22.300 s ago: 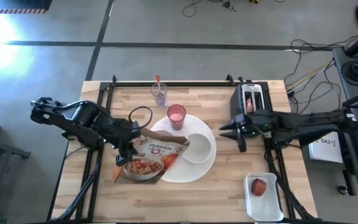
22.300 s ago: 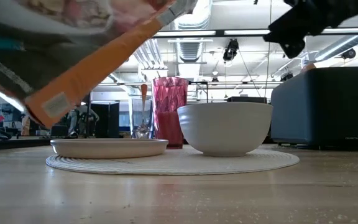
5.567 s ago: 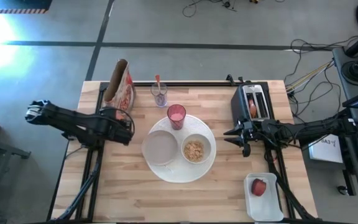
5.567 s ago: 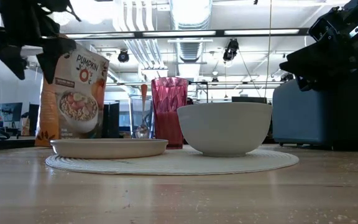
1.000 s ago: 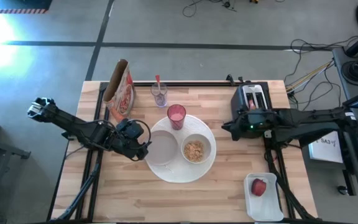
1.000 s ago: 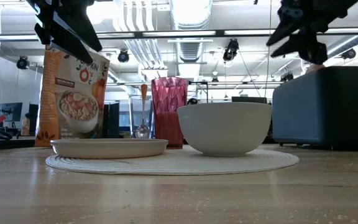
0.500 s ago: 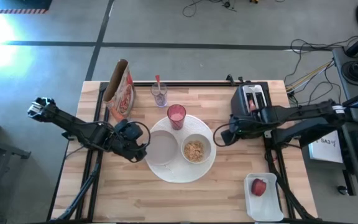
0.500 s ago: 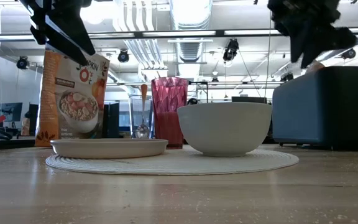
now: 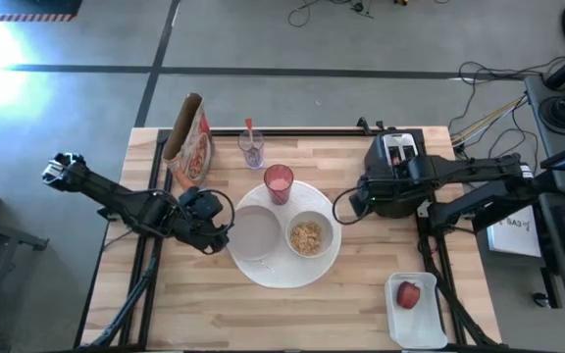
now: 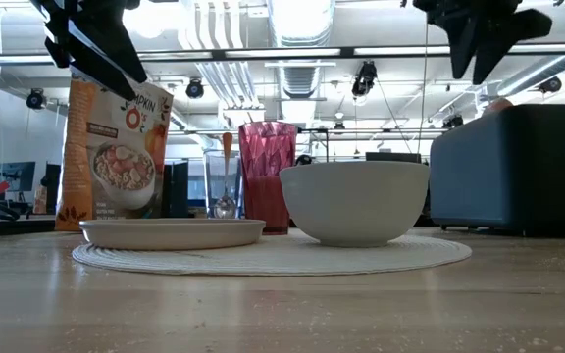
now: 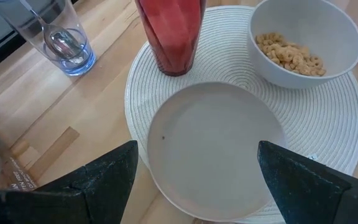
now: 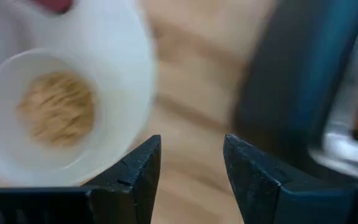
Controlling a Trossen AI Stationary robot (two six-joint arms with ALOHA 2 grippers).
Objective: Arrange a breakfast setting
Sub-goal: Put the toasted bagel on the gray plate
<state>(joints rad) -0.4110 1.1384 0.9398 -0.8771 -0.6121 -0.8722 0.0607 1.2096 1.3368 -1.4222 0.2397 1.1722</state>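
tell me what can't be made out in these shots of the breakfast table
- Toaster slots: in the high view the right arm covers part of them, so what sits inside shows only in part; the right wrist view is blurred there.
- Cereal: hidden in the low view by the bowl wall.
- Apple: outside the low view and both wrist views.
- Cereal bag: its top is covered in the low view by the left arm.

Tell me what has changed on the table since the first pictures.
The cereal bag went from tipped over the plate to upright at the table's back left. The bowl now holds cereal. The left tool let go and hovers open; the right tool swung toward the toaster. Tumbler, toaster and apple stayed put.
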